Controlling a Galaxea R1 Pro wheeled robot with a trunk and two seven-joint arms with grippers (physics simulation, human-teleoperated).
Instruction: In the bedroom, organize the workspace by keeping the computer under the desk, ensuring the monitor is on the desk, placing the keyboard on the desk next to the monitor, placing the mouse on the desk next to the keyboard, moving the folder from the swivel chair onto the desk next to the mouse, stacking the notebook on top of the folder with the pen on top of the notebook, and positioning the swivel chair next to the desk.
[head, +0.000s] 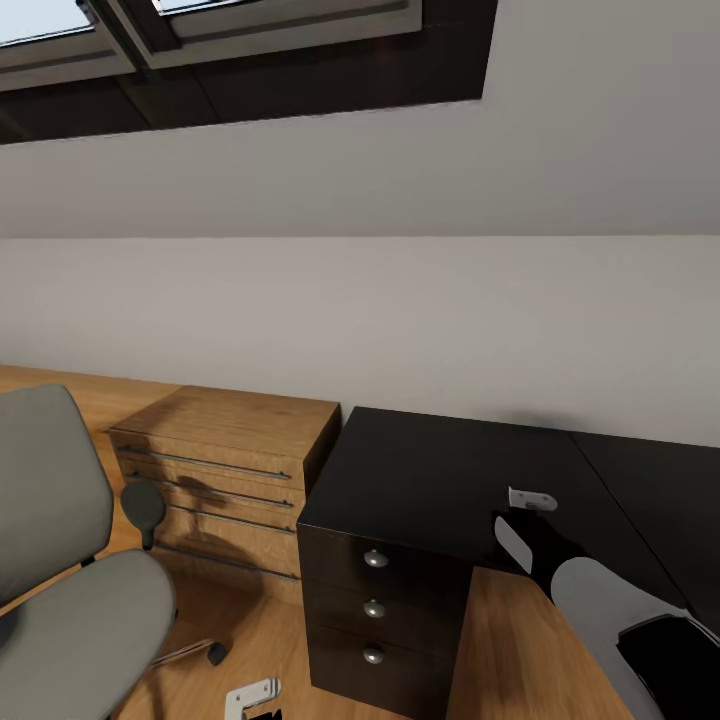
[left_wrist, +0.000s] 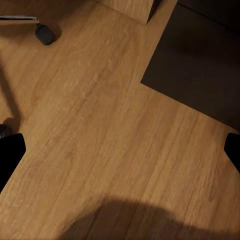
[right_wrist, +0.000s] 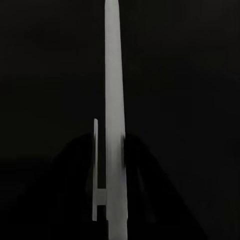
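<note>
The white pen (right_wrist: 114, 125) is pinched lengthwise in the right end effector (head: 530, 510), held low over the black worktop (head: 420, 480), while the left end effector (left_wrist: 120, 145) is spread above the floor.

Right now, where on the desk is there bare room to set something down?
The desk top is bare from its edge by the dresser to the right gripper. Tighter: the floor between the swivel chair and the drawers.

Light wooden dresser with long bar handles (head: 225, 470) sitting against the grey sloped wall (head: 400, 300), dark-framed skylights (head: 200, 40) showing overhead, light wood floor (left_wrist: 115, 150) below.
</note>
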